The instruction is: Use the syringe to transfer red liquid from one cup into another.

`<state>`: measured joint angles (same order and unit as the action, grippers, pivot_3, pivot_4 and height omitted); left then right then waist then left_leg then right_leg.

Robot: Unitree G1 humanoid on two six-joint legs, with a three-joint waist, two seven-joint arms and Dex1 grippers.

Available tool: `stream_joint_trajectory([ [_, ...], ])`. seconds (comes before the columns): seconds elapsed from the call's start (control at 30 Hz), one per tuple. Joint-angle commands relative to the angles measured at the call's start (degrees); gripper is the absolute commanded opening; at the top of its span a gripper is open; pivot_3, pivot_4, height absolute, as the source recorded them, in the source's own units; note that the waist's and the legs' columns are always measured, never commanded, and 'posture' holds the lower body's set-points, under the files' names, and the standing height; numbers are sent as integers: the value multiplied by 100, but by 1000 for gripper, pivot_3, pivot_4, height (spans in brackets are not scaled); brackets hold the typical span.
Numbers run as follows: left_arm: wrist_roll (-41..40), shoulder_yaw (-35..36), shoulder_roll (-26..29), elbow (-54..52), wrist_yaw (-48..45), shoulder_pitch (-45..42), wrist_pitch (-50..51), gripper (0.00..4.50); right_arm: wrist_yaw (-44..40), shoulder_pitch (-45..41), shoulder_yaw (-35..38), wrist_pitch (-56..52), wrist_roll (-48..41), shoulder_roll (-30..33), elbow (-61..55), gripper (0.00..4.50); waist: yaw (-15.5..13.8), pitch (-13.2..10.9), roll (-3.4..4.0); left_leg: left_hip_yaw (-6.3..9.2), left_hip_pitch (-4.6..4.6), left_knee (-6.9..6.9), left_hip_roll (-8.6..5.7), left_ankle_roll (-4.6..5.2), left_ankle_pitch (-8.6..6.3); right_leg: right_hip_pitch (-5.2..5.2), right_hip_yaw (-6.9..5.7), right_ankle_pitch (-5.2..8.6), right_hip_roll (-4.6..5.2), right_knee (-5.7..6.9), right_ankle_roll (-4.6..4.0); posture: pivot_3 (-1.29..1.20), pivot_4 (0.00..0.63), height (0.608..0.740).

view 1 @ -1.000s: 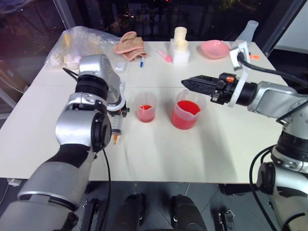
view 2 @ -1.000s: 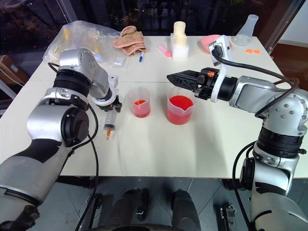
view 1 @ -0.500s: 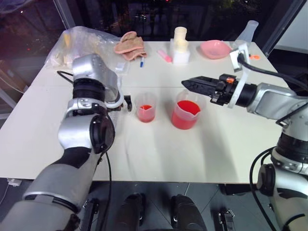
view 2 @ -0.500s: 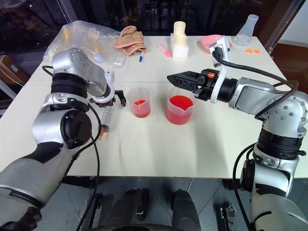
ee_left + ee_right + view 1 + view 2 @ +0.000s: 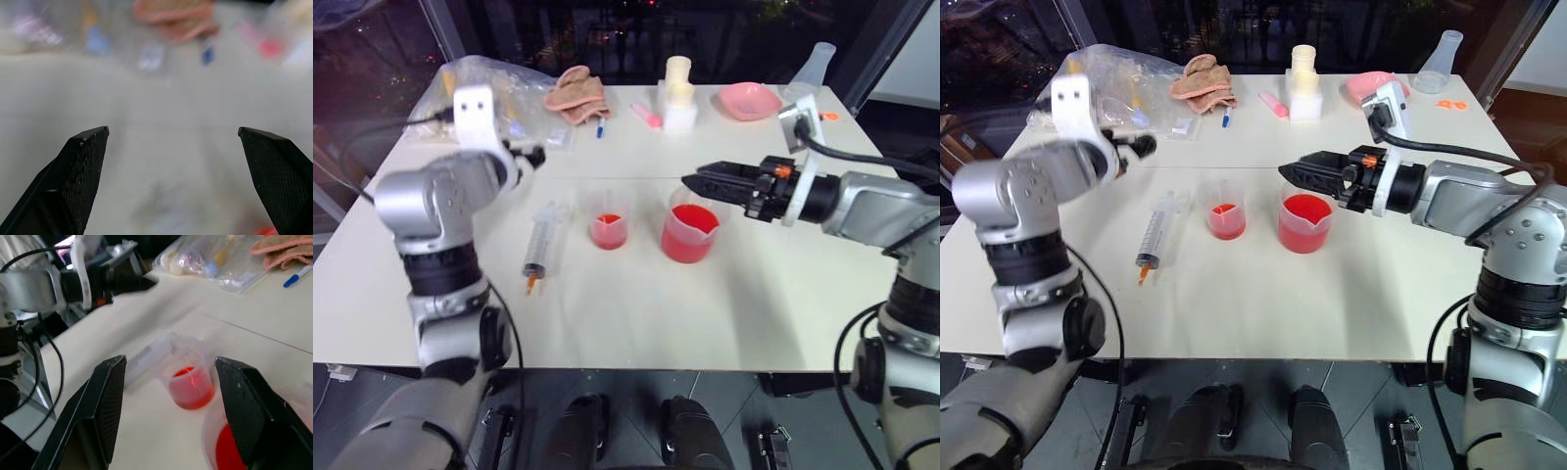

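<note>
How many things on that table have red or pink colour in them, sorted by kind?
Clear plastic cups holding red liquid: 2, the wide spouted beaker and the smaller narrow cup.
Pink shallow dishes: 1, at the far edge.
Small pink marker-like items: 1, beside the cream block.
Pinkish cloth bundles: 1, beside the plastic bag.
Total: 5.

Head stereo pair looks down over the table (image 5: 636, 294) — wrist cameras skim it close.

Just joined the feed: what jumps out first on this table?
The red liquid in the large beaker at mid-table, and a little more in the smaller cup to its left. The syringe lies flat left of that cup, free of both grippers; the right gripper hovers open over the beaker.
</note>
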<state>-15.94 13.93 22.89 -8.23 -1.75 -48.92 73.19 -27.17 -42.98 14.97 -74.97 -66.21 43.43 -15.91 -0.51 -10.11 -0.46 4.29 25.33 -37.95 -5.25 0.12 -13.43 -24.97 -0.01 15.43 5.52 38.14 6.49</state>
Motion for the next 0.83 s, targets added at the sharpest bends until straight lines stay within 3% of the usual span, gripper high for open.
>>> stream_joint_trajectory([
  [0.03, -10, -301, 394, -864, -598, 84, -981, 4479, -732, 162, -97, 290, 134, 434, -367, 2989, -37, -1, -2, 0, 1, -1, 0, 0, 0, 2, 0, 0, 1, -3, 0, 0, 150, 740],
  [0.17, -410, -297, 622, -1517, -1297, 616, -1185, 4479, -1690, 551, -179, 567, 316, 1127, -588, 2989, -32, 1, 0, -1, 0, -7, -5, 8, -5, 18, -1, 0, 6, -20, 0, 0, 150, 740],
  [0.3, -898, -138, 755, -2601, -1517, 1405, -418, 4479, -2326, 910, -368, 927, 691, 1711, -701, 2989, 19, 0, 0, -3, -7, -5, 1, 18, -11, 23, -1, 0, 3, -26, 0, 0, 150, 740],
  [0.57, -1411, 731, 180, -3871, -1285, 1999, 1211, 4479, -3080, 728, -936, 1467, 1333, 1927, -413, 2989, -8, 0, 0, -3, -38, -13, 7, 46, -26, 52, -4, -3, -2, -16, -5, 0, 150, 740],
  [0.83, -1583, 1114, 230, -4417, -1405, 2145, 1929, 4479, -3471, 510, -1311, 1734, 1751, 1802, -69, 2989, -27, -1, -2, -2, -39, -14, 6, 46, -26, 54, -5, -3, -2, -18, -5, 0, 150, 740],
])
